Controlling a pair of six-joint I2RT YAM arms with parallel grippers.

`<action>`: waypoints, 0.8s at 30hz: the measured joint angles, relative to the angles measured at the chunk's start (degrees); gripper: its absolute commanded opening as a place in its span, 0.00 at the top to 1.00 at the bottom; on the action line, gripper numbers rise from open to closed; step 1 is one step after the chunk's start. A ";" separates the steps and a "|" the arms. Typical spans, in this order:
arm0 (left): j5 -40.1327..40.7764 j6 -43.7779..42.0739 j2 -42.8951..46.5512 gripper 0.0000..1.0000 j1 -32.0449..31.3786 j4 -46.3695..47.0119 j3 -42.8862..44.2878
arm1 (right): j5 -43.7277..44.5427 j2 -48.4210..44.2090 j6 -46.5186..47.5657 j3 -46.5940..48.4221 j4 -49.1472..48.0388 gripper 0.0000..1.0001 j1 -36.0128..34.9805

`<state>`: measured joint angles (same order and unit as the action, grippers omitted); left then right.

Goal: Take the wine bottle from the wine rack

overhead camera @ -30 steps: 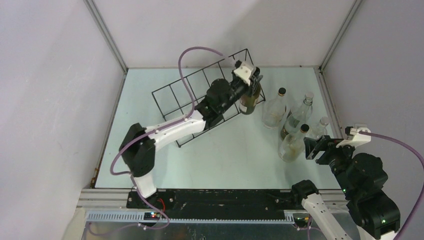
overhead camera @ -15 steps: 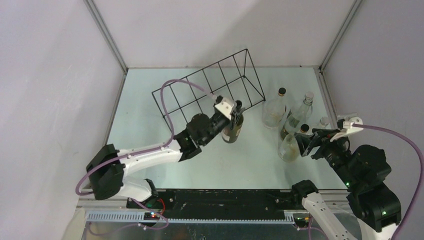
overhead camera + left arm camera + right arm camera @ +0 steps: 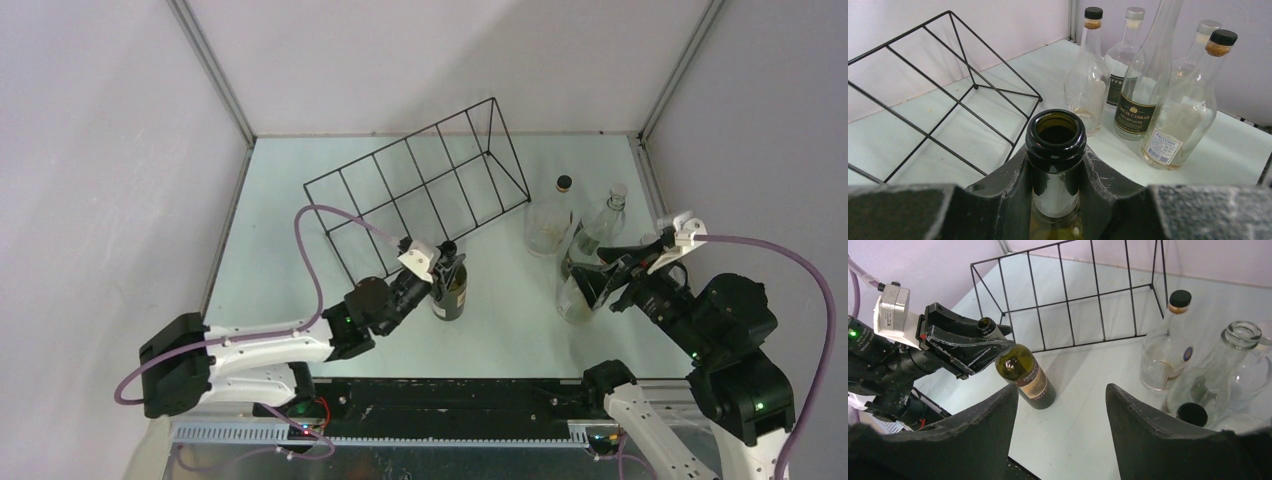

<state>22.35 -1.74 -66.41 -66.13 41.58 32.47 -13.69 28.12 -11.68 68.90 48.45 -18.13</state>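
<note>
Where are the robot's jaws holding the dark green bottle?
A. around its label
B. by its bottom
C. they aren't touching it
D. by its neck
D: in the left wrist view, the left arm's jaws press on both sides of the neck of the green bottle, just under its open mouth.

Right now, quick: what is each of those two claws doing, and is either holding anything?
Left gripper: closed on the neck of the dark wine bottle.
Right gripper: open, holding nothing.
</note>
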 measured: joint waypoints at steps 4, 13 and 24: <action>1.62 0.92 3.37 0.59 -0.39 0.11 -2.64 | -1.60 0.98 -1.01 0.00 -1.49 0.32 0.00; 4.74 2.86 6.60 0.21 -0.46 -0.31 -3.80 | -2.56 3.80 -1.92 0.00 -4.15 0.32 0.00; 5.92 3.91 8.76 0.00 -0.50 -11.47 3.08 | 0.22 5.64 -1.79 0.00 -4.52 0.29 0.00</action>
<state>28.27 2.17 -57.65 -66.63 30.11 35.55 -13.47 33.76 -13.47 68.90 43.92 -18.13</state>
